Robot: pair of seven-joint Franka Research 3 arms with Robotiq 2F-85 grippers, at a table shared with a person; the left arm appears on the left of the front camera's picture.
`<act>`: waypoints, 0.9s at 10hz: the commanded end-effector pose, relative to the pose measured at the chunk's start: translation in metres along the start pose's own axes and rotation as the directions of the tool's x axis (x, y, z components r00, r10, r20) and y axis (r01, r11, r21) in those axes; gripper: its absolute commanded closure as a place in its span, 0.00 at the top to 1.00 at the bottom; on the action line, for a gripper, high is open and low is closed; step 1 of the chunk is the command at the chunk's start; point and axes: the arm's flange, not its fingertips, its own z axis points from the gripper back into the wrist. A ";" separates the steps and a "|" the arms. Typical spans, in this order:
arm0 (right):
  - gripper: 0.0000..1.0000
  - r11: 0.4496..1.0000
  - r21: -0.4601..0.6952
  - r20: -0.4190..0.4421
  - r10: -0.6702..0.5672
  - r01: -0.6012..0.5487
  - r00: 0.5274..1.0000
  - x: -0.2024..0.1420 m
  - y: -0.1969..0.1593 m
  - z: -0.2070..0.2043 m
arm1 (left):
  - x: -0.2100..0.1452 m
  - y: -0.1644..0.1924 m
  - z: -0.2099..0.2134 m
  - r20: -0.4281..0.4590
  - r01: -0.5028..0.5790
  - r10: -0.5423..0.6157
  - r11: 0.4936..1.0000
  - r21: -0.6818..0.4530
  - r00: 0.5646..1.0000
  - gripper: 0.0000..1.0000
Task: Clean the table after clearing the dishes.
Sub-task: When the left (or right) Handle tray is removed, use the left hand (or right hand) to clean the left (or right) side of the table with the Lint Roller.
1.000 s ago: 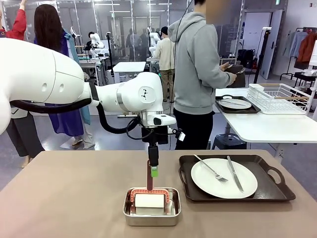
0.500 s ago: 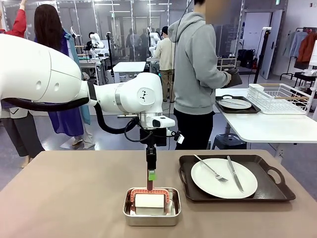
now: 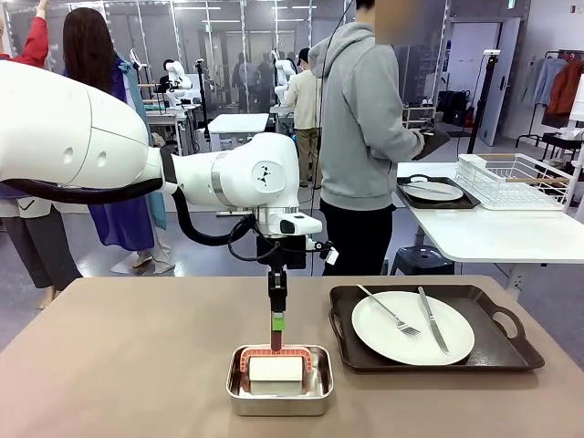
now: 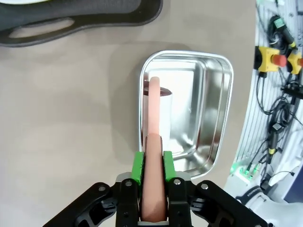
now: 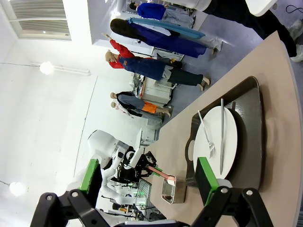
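Left gripper (image 4: pixel 152 165) clamped on cleaning tool's handle (image 4: pixel 154 113); lift straight up, keep upright, clear steel pan (image 4: pixel 225 104) rim before sweeping table (image 3: pixel 137 365). Right gripper (image 5: pixel 148 179) wide, empty.

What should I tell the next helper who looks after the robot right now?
Left gripper shut on the upright handle of the cleaning tool in the steel pan.
Right gripper open, holding nothing.
One tray with plate, fork and knife sits on the table; a second tray with a plate is on the white table.
Done: no tray cleared yet. Left: clear both, then wipe the table.
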 end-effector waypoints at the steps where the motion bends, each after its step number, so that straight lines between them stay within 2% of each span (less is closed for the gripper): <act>1: 1.00 1.000 -0.001 -0.007 0.002 -0.002 1.000 -0.006 0.003 0.001 | -0.012 -0.015 0.004 -0.010 -0.020 0.020 0.999 0.029 1.000 0.00; 3: 1.00 1.000 -0.001 -0.007 0.002 -0.002 1.000 -0.006 0.003 0.001 | -0.018 -0.032 0.023 -0.028 -0.027 0.028 0.999 0.046 0.999 0.00; 5: 1.00 1.000 -0.001 -0.007 0.002 -0.002 1.000 -0.006 0.003 0.001 | -0.026 -0.067 0.067 -0.018 -0.109 0.109 0.994 0.013 0.994 0.00; 6: 1.00 1.000 -0.001 -0.007 0.002 -0.002 1.000 -0.006 0.003 0.001 | -0.053 -0.087 0.114 0.113 -0.197 0.198 0.980 -0.019 0.974 0.00; 7: 1.00 1.000 -0.001 -0.007 0.002 -0.002 1.000 -0.006 0.003 0.001 | -0.089 -0.087 0.148 0.257 -0.322 0.316 0.946 -0.016 0.913 0.00; 8: 1.00 1.000 -0.001 -0.007 0.002 -0.002 1.000 -0.006 0.003 0.001 | -0.129 -0.083 0.163 0.368 -0.389 0.380 0.920 -0.050 0.849 0.00; 9: 1.00 1.000 -0.001 -0.007 0.002 -0.002 1.000 -0.006 0.003 0.001 | -0.170 -0.073 0.159 0.473 -0.511 0.483 0.856 -0.078 0.737 0.00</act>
